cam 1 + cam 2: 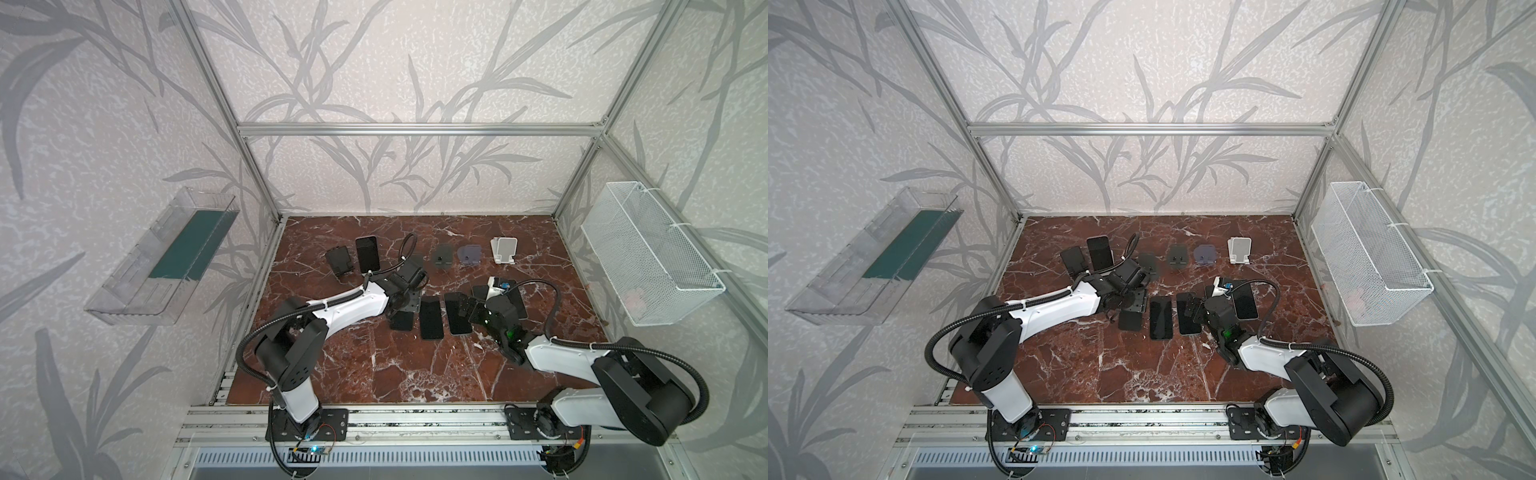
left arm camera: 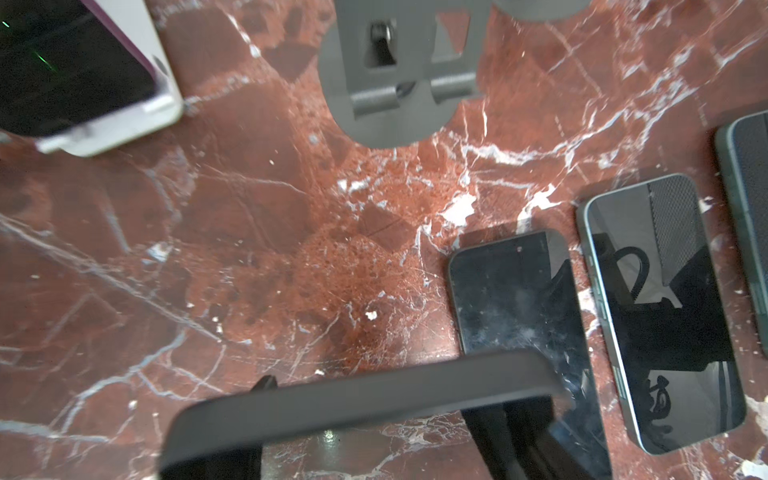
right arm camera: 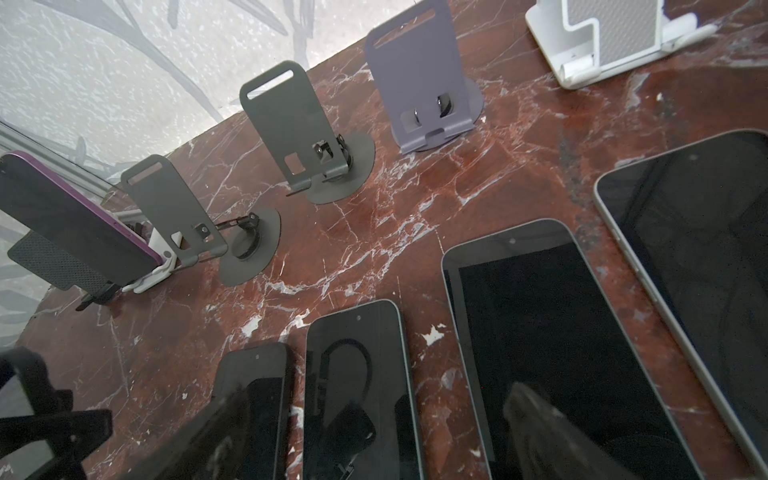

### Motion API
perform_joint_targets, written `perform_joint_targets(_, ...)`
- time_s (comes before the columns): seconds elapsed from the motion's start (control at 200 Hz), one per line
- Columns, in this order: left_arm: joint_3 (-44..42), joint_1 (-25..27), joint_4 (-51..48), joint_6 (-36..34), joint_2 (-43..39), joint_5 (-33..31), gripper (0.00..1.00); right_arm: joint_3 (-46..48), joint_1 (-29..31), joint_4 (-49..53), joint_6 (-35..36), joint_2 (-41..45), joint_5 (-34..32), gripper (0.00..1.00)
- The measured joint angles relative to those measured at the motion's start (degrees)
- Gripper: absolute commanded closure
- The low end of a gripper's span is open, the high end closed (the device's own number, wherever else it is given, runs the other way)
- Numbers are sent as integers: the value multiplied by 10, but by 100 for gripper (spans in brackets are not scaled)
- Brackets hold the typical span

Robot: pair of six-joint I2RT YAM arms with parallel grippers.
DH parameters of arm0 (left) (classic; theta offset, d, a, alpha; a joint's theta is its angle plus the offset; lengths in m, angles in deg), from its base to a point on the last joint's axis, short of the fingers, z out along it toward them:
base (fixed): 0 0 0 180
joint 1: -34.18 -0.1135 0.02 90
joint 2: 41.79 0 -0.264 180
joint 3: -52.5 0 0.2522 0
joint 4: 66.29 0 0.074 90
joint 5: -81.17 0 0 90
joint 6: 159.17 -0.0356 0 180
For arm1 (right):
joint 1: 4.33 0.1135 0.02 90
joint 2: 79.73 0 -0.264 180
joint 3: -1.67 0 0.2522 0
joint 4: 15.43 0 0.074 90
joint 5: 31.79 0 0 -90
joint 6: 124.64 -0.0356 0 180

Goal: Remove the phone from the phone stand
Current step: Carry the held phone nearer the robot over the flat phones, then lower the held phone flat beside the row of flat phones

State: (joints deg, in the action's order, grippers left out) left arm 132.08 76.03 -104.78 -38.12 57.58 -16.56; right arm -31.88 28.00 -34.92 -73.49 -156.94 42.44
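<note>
Left gripper point(image 1: 404, 302): my fingers are pinched on a dark phone point(image 2: 361, 401). It is a thin matte charcoal slab with rounded corners, lying edge-on across the left wrist view. The phone is off its stand. It sits in front of a bare grey stand point(image 2: 399, 75) and does not touch it. That stand is bent sheet metal with a slotted back plate, a small hinge and a round disc base.

Right gripper point(image 1: 467, 308): my fingers are spread wide and grip nothing. They hang over the glossy black screen of one of the flat phones point(image 3: 353, 374). Four of these lie side by side, screens up. They are all rounded rectangles with thin metallic rims, and the largest sits at the right end.

Marble tabletop point(image 1: 374, 365): polished red-brown stone with white veins.

Back row:
- A purple-edged phone point(image 3: 75, 220) leans in a white plastic stand point(image 2: 124, 118) at the left.
- Just beside it is a black stand point(image 3: 54, 262) with a fine perforated face.
- A second grey stand point(image 3: 291, 124) is matte with a slot at the top.
- A lilac stand point(image 3: 415, 83) has the same shape.
- A white mesh-faced stand point(image 3: 602, 33) is boxier, at the right end.
- Apart from the white plastic stand, these stands carry no phone.
</note>
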Motion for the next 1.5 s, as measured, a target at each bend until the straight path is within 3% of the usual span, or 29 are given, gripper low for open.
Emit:
perform_joint_targets(0.56,-31,-1,53,35,15,5,38,0,0,7,0,1,-7,4)
perform_joint_targets(0.995,-52,0,85,46,19,6,32,0,0,7,-1,1,-7,4)
perform_joint_targets(1.5,-55,0,64,49,47,-11,29,-1,0,7,-1,-3,-6,4)
